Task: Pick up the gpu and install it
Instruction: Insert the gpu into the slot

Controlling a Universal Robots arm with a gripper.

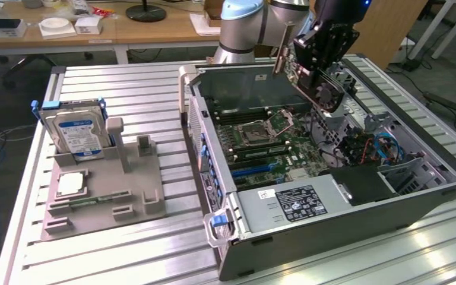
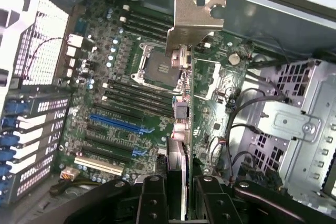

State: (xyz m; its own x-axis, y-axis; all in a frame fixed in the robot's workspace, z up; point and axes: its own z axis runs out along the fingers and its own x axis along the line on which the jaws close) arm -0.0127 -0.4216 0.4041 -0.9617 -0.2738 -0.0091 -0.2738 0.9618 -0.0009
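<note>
While the arm hangs over the open computer case (image 1: 331, 237), the gripper (image 1: 317, 66) is pinching the gpu (image 1: 313, 83) by its upper edge, black fingers (image 2: 152, 200) pressed against both faces of the card. The gpu is up in the air, tilted, above the case's far end and clear of the motherboard (image 1: 268, 142) on the case floor. From the wrist, the card runs edge-on, its silver bracket (image 2: 194, 17) poking out above the CPU socket (image 2: 155, 69) inside the case. The blue slot (image 2: 118, 123) inside the case sits bare, card not yet seated. Beside the case, toward the exterior view's left, the hard drive (image 1: 78, 133) stands in a grey holder (image 1: 105, 190) on the surface (image 1: 133, 249).
</note>
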